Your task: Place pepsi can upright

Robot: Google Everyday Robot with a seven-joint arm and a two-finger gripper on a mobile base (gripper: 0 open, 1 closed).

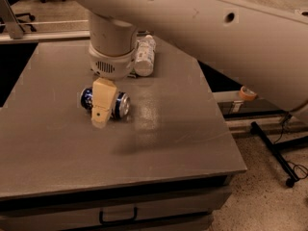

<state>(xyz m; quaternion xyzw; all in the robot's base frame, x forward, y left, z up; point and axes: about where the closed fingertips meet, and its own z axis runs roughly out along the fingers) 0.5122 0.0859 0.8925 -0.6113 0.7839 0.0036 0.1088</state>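
One pepsi can (120,105) lies on its side left of the frame's centre on the grey table (168,143), its silver end facing right. My gripper (101,118) hangs across the can's middle, and whether it grips or stands apart I cannot tell.

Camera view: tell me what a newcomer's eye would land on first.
The huge white arm sweeps across the top of the view and ends in the gripper, low over the grey table right at the pepsi can. The can lies on its side, left of the table's middle. Behind it, a clear plastic bottle sits near the far edge.
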